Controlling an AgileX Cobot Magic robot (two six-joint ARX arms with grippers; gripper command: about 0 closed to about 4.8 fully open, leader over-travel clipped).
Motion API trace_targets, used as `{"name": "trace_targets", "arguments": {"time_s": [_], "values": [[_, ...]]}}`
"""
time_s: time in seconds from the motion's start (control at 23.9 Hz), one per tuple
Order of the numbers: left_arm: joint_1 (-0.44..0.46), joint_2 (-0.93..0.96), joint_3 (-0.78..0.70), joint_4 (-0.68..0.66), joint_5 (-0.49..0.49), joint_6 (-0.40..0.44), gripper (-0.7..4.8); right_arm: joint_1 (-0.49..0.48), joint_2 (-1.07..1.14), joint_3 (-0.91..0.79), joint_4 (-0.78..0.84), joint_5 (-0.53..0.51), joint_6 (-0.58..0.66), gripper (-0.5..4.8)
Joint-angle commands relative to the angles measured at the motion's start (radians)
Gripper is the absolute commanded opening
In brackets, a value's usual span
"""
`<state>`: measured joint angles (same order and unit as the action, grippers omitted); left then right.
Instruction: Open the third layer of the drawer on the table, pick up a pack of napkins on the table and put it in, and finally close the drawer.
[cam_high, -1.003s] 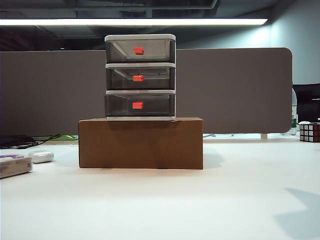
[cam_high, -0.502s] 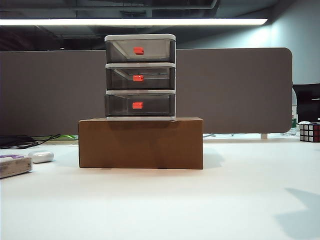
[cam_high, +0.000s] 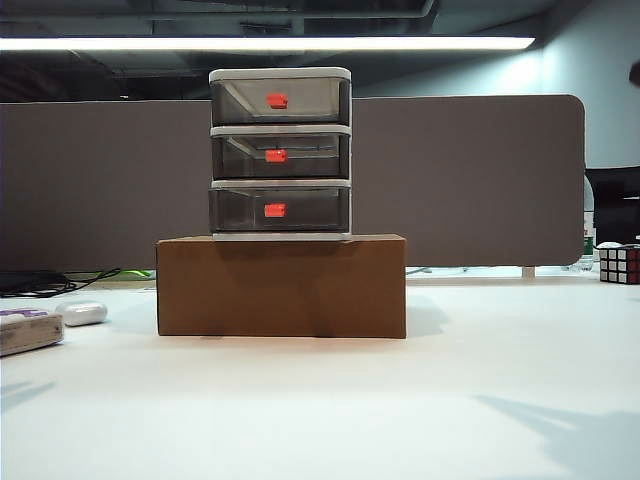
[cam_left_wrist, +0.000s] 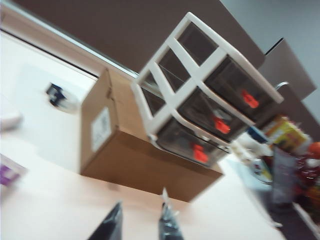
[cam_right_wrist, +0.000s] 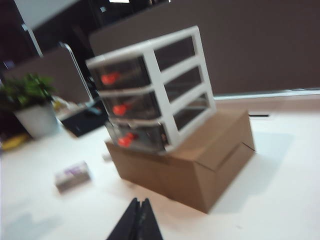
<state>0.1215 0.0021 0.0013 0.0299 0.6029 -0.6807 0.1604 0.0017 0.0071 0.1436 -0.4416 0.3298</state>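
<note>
A: Drawer (cam_high: 280, 154) sits shut on the brown cardboard box (cam_high: 281, 286); its third layer (cam_high: 280, 210) is lowest, and the red handle (cam_high: 275, 210) is the only hold. Light plastic, so I'd pull gently

B: Napkins?

A: Pack of napkins (cam_high: 30, 330) lies on the table (cam_high: 400, 400), far left; looks soft. My left gripper (cam_left_wrist: 140, 225) shows parted tips, my right gripper (cam_right_wrist: 138, 220) is clenched, both empty, well short of the box

The exterior view sits low at the worktop (cam_high: 330, 400), facing the drawer (cam_high: 280, 155) squarely; the left wrist view looks at it from the left, tilted; the right wrist view from the right; all three share drawer and cardboard box (cam_high: 282, 286).
</note>
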Motion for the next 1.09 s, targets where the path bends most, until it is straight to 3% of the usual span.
{"name": "trace_targets", "arguments": {"time_s": [0.04, 0.13, 0.21, 0.29, 0.38, 0.46, 0.54, 0.67, 0.88, 0.92, 1.09], "values": [[-0.136, 0.0, 0.007, -0.002, -0.022, -0.026, 0.65, 0.027, 0.0, -0.006, 0.009, -0.023, 0.074, -0.06], [-0.373, 0.002, 0.007, 0.029, -0.256, 0.056, 0.57, 0.082, 0.0, -0.005, 0.01, -0.022, 0.062, -0.06], [-0.526, 0.012, 0.007, 0.032, -0.417, 0.112, 0.57, 0.114, 0.001, -0.003, 0.01, 0.009, 0.058, -0.06], [-0.807, 0.067, 0.006, 0.057, -0.73, 0.219, 0.58, 0.17, 0.002, -0.002, 0.01, 0.067, 0.058, -0.06], [-0.927, 0.116, 0.006, 0.111, -0.856, 0.271, 0.7, 0.195, 0.002, -0.002, 0.009, 0.09, 0.054, -0.06], [-1.019, 0.18, 0.006, 0.192, -0.957, 0.322, 1.15, 0.219, 0.004, 0.005, 0.0, 0.111, 0.035, -0.06], [-1.078, 0.291, 0.006, 0.317, -1.009, 0.386, 1.6, 0.237, 0.026, 0.044, -0.061, 0.137, -0.013, -0.05], [-1.078, 0.51, 0.017, 0.501, -1.003, 0.407, 1.82, 0.244, 0.121, 0.126, -0.094, 0.153, -0.086, -0.06], [-1.078, 0.762, 0.076, 0.626, -1.003, 0.467, 2.6, 0.244, 0.283, 0.203, -0.078, 0.155, -0.137, -0.06], [-1.078, 0.873, 0.112, 0.679, -1.007, 0.491, 3.05, 0.245, 0.355, 0.228, -0.065, 0.153, -0.144, -0.06], [-1.078, 1.162, 0.224, 0.832, -1.01, 0.528, 3.12, 0.248, 0.548, 0.286, -0.001, 0.142, -0.156, -0.06]]}}
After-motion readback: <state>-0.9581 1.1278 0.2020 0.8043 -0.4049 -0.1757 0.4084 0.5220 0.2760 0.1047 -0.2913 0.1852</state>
